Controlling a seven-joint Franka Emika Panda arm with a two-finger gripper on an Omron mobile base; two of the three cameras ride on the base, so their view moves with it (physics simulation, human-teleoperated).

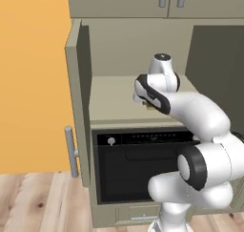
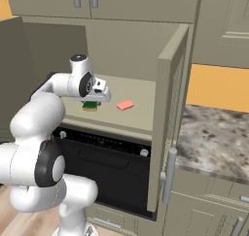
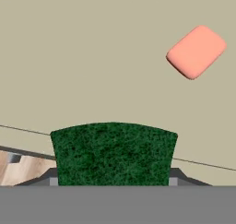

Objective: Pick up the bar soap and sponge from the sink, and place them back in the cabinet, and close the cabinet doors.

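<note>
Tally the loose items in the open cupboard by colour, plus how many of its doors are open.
Salmon-pink flat bar soap: 1, lying on the beige shelf.
Dark green and yellow rectangular sponge: 1, held over the shelf's front edge.
Tall olive-grey cabinet doors swung open: 2, left door and right door.
Total: 2 loose items, 2 open doors.
</note>
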